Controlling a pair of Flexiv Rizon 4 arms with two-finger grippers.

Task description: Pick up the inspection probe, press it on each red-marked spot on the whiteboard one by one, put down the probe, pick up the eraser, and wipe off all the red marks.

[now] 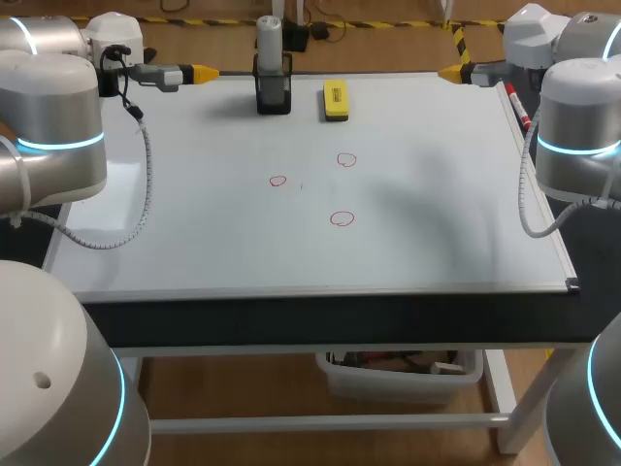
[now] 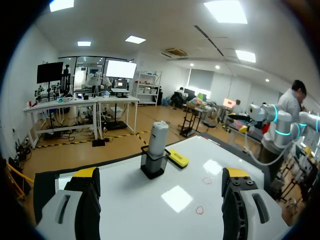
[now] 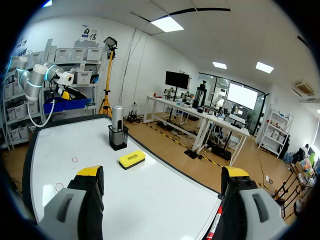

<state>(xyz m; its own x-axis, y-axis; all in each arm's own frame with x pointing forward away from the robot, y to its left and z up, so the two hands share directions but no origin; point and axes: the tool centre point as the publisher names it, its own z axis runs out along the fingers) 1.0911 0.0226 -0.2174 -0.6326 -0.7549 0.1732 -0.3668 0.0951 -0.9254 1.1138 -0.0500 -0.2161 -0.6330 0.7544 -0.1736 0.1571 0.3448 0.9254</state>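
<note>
The grey inspection probe (image 1: 269,39) stands upright in a black holder (image 1: 273,95) at the far edge of the whiteboard (image 1: 194,243). Beside it lies the yellow eraser (image 1: 335,100). Three red circle marks (image 1: 278,181) (image 1: 346,159) (image 1: 342,218) sit mid-board. My left gripper (image 1: 202,72) hovers open at the far left corner, empty. My right gripper (image 1: 451,72) hovers open at the far right corner, empty. In the left wrist view the probe (image 2: 158,141) and eraser (image 2: 178,158) lie ahead of the open fingers (image 2: 86,186). The right wrist view shows the probe (image 3: 117,120) and eraser (image 3: 132,159) ahead.
A red marker pen (image 1: 516,105) lies along the board's right edge, also seen beside the right gripper (image 3: 216,225). Under the table's front stands a white bin (image 1: 398,374).
</note>
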